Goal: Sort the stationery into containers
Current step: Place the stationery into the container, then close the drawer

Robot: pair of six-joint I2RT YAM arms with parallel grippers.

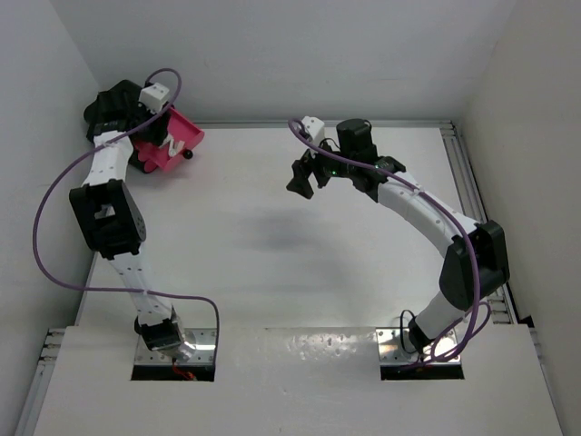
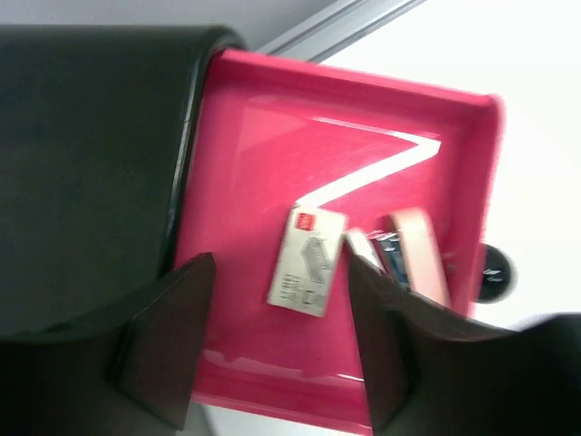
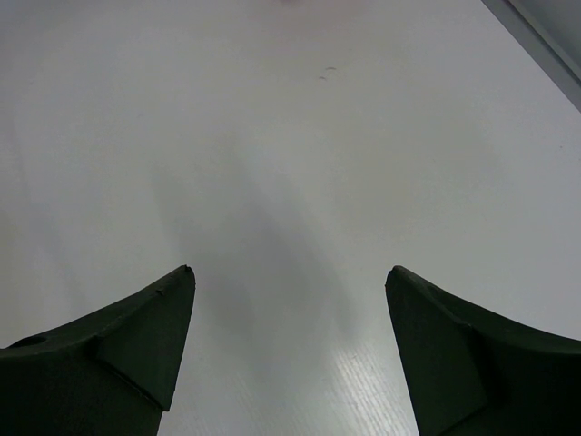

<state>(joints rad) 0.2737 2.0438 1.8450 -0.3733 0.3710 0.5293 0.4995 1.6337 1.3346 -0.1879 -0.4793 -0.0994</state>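
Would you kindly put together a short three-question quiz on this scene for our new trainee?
1. True or false: the right gripper is holding something.
2. Where is the white box? A, on the table; B, in the pink drawer; C, in the right gripper.
3. Which gripper hangs over the drawer, and how do its jaws stand?

Key: 1, false. 2, B. 3, the left gripper, with its jaws apart.
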